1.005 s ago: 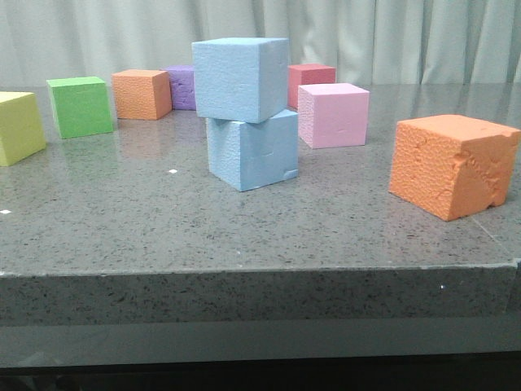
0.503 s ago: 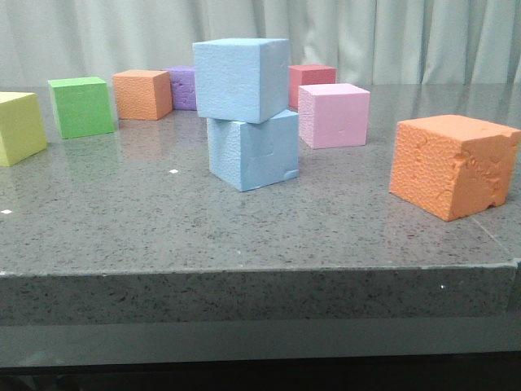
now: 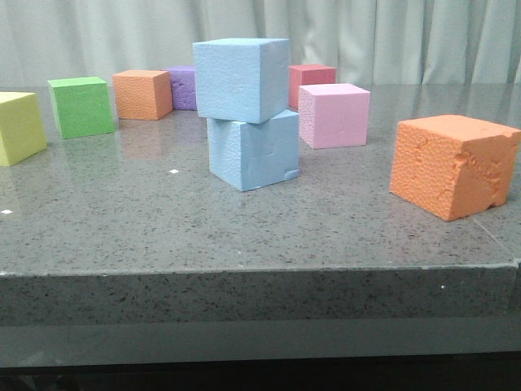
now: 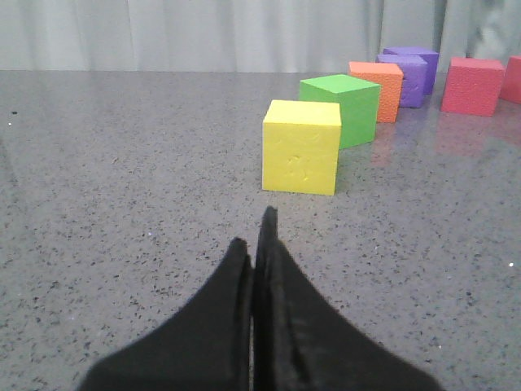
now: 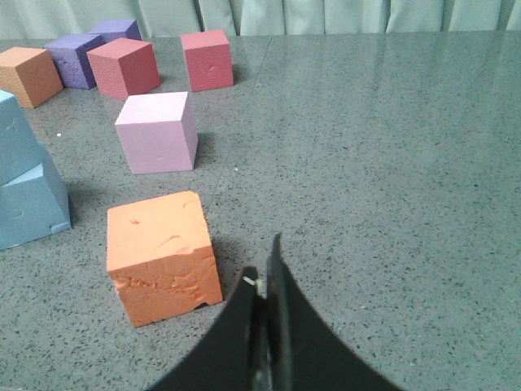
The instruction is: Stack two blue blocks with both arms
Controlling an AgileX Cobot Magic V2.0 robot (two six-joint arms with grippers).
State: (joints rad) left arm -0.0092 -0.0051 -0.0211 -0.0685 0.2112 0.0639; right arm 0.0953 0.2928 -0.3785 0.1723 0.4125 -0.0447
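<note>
Two sky-blue cubes stand stacked at the table's middle. The smoother upper blue block (image 3: 242, 79) rests turned and slightly offset on the lower blue block (image 3: 253, 151), which has scored lines and a chipped corner. The stack also shows at the edge of the right wrist view (image 5: 28, 191). Neither gripper shows in the front view. My left gripper (image 4: 254, 232) is shut and empty, low over the table, short of a yellow cube (image 4: 302, 147). My right gripper (image 5: 262, 265) is shut and empty beside a big orange cube (image 5: 163, 255).
A pink cube (image 3: 333, 115), a red cube (image 3: 311, 83) and a purple cube (image 3: 182, 86) stand behind the stack. A small orange cube (image 3: 142, 94), a green cube (image 3: 80, 106) and the yellow cube (image 3: 18, 127) sit at the left. The big orange cube (image 3: 453, 164) sits front right.
</note>
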